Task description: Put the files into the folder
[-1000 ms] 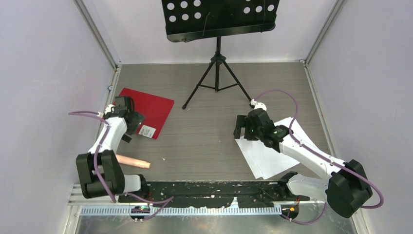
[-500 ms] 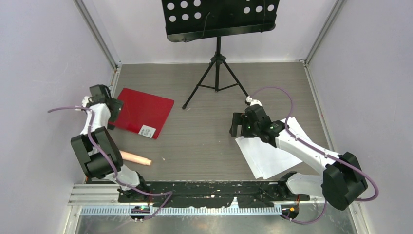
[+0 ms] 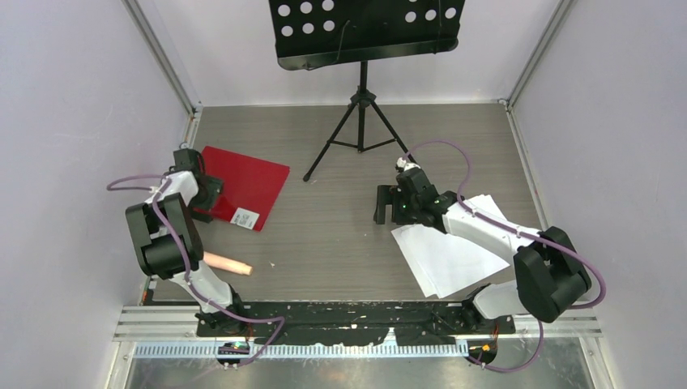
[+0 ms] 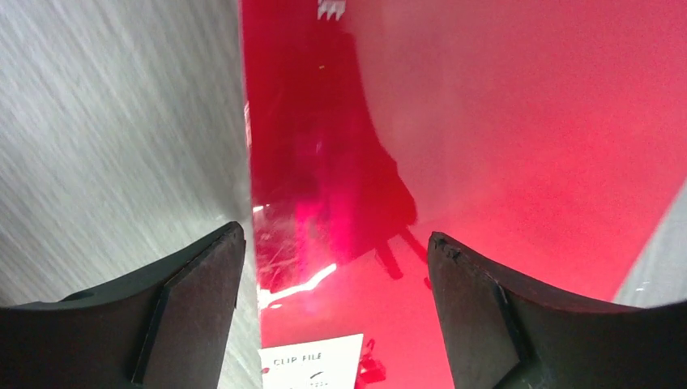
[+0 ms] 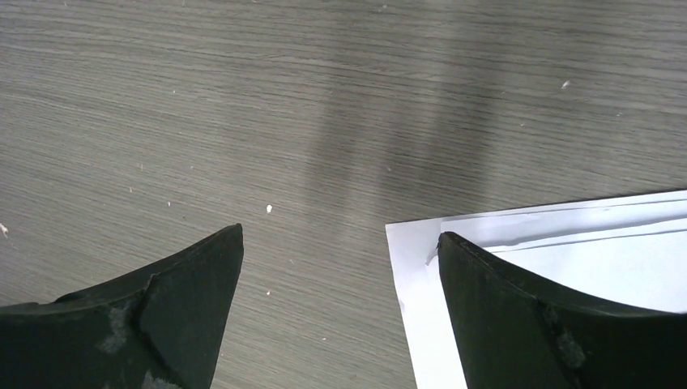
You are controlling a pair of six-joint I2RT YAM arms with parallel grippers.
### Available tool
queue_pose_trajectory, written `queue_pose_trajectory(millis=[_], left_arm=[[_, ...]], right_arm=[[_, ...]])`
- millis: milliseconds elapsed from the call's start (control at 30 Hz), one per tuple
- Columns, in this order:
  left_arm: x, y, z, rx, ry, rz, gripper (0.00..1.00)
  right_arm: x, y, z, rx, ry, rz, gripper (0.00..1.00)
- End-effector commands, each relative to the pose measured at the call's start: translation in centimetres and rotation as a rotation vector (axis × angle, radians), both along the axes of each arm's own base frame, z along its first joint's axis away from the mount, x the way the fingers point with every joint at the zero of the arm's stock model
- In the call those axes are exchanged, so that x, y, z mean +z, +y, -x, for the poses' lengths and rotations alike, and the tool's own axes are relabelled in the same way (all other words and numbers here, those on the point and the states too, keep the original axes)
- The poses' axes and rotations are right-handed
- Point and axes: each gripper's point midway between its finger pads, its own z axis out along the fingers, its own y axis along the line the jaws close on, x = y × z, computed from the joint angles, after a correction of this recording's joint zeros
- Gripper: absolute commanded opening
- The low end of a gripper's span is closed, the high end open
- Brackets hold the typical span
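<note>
The closed red folder (image 3: 247, 180) lies flat at the back left, its white label (image 3: 243, 217) at the near corner. My left gripper (image 3: 202, 193) is open low over the folder's near edge. In the left wrist view (image 4: 336, 243) one finger is over the table and the other over the red cover (image 4: 486, 146), with the label (image 4: 312, 365) between them. The white files (image 3: 454, 253) lie on the right. My right gripper (image 3: 387, 204) is open and empty at their far left corner. In the right wrist view (image 5: 340, 235) one finger overlaps the paper corner (image 5: 567, 243).
A black music stand's tripod (image 3: 362, 121) stands at the back middle, its perforated desk (image 3: 364, 28) above. A tan cylinder (image 3: 225, 265) lies near the left arm's base. Grey walls close in the left and right sides.
My left gripper swung out towards the left wall, then came back to the folder's near edge. My right gripper moved slightly left at the files' corner.
</note>
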Motion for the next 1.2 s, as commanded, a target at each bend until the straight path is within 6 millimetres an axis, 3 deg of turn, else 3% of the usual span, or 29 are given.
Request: queue_pose_trajectory(millis=[0, 333, 667, 733, 967, 1167], left_arm=[[-0.1, -1.3, 1.5, 0.085, 0.015, 0.017, 0.82], [-0.7, -4.2, 1.7, 0.081, 0.178, 0.038, 0.74], [-2.1, -6.8, 1.9, 0.000, 0.232, 0.033, 0.19], [-2.1, -7.4, 2.2, -0.025, 0.247, 0.025, 0.01], [-1.6, -8.6, 3.0, -0.108, 0.250, -0.003, 0.00], [0.8, -10.4, 3.3, -0.244, 0.219, -0.047, 0.00]], right_arm=[[2.0, 1.2, -1.8, 0.011, -0.070, -0.049, 0.95], [0.9, 1.2, -1.5, -0.003, -0.050, -0.051, 0.95], [1.0, 0.8, -1.3, -0.004, -0.059, -0.043, 0.95], [0.9, 0.8, -1.2, -0.002, -0.057, -0.043, 0.95], [1.0, 1.0, -0.7, 0.013, -0.050, -0.063, 0.95], [1.7, 1.8, -0.9, 0.036, -0.060, -0.097, 0.95]])
